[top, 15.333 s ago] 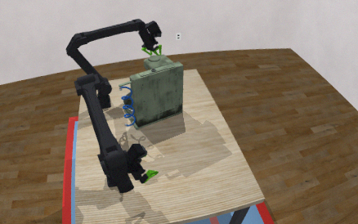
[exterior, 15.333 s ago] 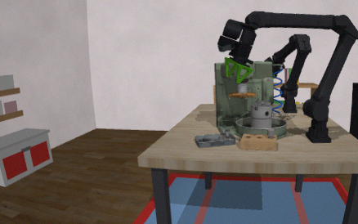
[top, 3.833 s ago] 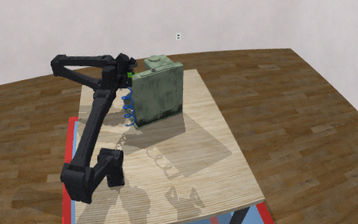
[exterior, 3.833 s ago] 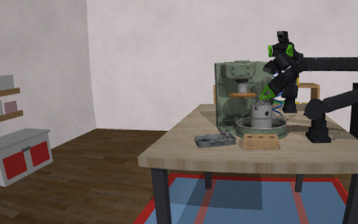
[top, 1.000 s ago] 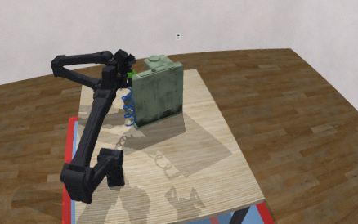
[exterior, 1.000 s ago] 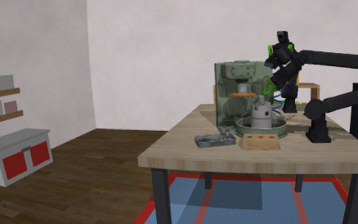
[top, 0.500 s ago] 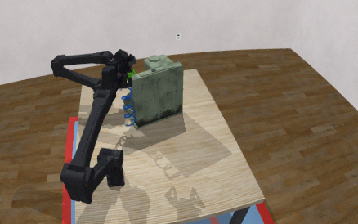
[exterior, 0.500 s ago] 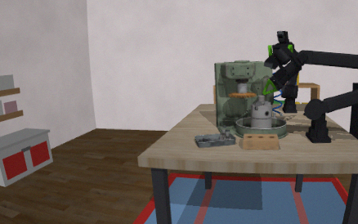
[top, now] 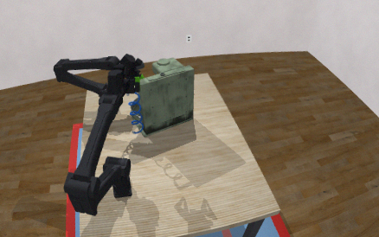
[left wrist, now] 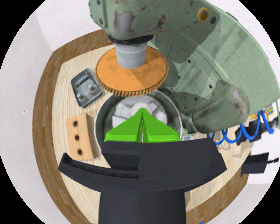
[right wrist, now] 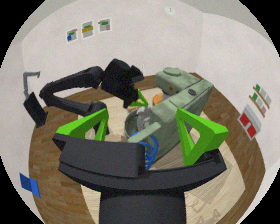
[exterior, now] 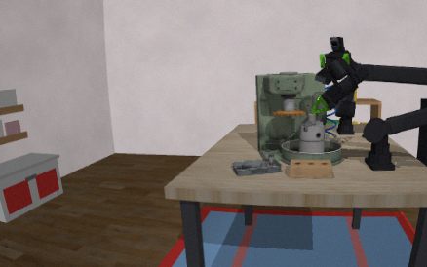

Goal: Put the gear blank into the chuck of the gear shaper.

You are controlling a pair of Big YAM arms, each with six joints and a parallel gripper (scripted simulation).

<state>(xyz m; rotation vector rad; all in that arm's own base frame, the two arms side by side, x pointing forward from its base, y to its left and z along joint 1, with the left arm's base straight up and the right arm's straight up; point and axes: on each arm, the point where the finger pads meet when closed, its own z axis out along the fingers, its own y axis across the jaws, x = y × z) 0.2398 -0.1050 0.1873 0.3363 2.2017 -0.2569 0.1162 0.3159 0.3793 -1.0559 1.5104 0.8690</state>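
The green gear shaper (top: 167,101) (exterior: 265,119) (right wrist: 166,112) stands on the table with an orange toothed disc (exterior: 289,113) (left wrist: 126,75) on its spindle. Below and beside it, the grey chuck (exterior: 312,141) (right wrist: 144,119) stands in a round basin (exterior: 336,156). A small grey stub (exterior: 312,118) shows on top of the chuck; I cannot tell whether it is the gear blank. My left gripper (exterior: 320,106) (left wrist: 142,112) is shut and empty, its tips close above the chuck's top. My right gripper (exterior: 334,60) (right wrist: 142,112) is open and empty, high behind the machine.
A grey tray (exterior: 250,170) (left wrist: 83,82) with small grey parts lies near the table edge. A wooden block (exterior: 311,169) (left wrist: 77,138) with three holes lies beside it. A coiled blue hose (top: 136,113) (left wrist: 241,132) (right wrist: 153,151) hangs beside the machine.
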